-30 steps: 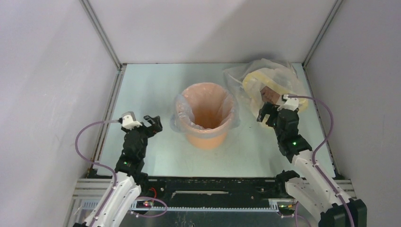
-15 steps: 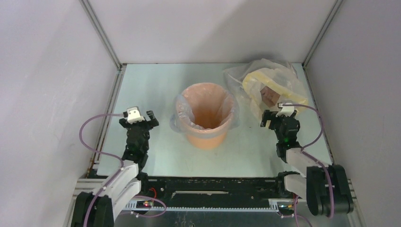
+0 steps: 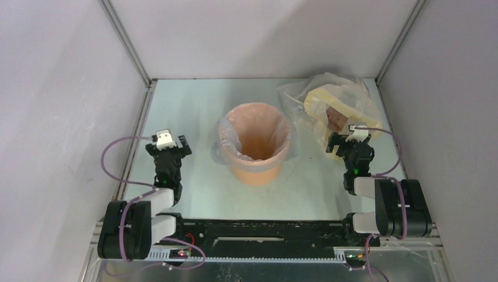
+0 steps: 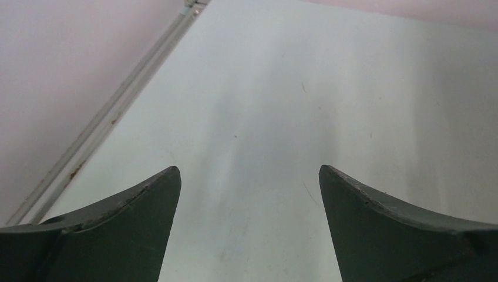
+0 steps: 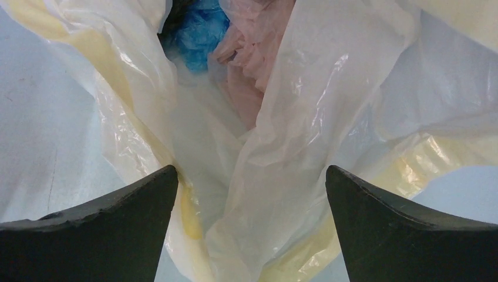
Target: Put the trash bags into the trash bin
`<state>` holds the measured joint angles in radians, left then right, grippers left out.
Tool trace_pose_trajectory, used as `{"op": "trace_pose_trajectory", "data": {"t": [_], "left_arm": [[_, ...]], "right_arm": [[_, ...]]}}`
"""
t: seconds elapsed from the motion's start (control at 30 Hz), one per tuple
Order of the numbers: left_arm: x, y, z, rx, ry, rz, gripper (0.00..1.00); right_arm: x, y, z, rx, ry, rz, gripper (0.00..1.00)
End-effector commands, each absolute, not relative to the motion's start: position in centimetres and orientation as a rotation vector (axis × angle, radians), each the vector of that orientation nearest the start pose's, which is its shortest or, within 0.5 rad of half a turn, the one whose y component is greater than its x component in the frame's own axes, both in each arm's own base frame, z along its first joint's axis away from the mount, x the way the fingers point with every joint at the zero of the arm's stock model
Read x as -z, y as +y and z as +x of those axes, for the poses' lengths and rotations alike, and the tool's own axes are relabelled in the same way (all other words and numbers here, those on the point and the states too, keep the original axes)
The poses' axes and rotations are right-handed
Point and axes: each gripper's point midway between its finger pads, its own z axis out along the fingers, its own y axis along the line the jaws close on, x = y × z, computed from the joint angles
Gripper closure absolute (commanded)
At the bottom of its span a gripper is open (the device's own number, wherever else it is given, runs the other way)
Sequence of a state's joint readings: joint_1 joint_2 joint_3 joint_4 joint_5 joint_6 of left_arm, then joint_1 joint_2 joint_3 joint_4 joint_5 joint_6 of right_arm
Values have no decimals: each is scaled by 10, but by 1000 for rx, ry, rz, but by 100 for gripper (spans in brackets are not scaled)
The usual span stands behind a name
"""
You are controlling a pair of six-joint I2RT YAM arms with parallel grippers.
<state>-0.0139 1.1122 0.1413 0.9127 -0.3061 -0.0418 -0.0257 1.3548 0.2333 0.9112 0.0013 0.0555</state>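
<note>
The orange trash bin [image 3: 255,154] stands upright at the table's middle. The thin pale blue-grey trash bag [image 3: 222,140] lines it, its film folded out over the rim and hanging down the left side. My left gripper [image 3: 168,144] is open and empty, left of the bin and apart from it; in the left wrist view it [image 4: 249,176] hovers over bare table. My right gripper [image 3: 346,144] is open, right of the bin, at the near edge of the clear-and-yellow plastic bundle [image 3: 337,103]. In the right wrist view its wide-open jaws [image 5: 251,173] frame the bundle's folds [image 5: 293,117] without closing on them.
The bundle sits in the back right corner and holds blue [image 5: 199,26] and pink [image 5: 246,64] material. Grey walls close the table on three sides, with a metal rail [image 4: 111,117] along the left edge. Both arms are folded back over their bases at the near edge.
Both arms have folded back toward their bases. The left gripper has drawn left, away from the bin. The right gripper has stayed at the bundle's near edge, still open.
</note>
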Motion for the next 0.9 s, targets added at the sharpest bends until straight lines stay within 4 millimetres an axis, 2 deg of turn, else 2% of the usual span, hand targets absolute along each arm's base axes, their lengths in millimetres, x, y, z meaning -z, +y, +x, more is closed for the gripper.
{"op": "trace_pose_trajectory", "data": {"t": [0.0, 0.13, 0.2, 0.87], "left_arm": [[-143, 37, 347, -165, 1549, -172, 3], [-136, 42, 355, -189, 1576, -194, 0], [-136, 52, 354, -207, 1573, -233, 0], [-135, 53, 353, -210, 1569, -235, 0]], "right_arm": [[-105, -10, 371, -9, 1709, 77, 0], [-104, -10, 370, -9, 1714, 79, 0], [-104, -11, 370, -8, 1714, 78, 0], [-105, -10, 370, -8, 1712, 78, 0]]}}
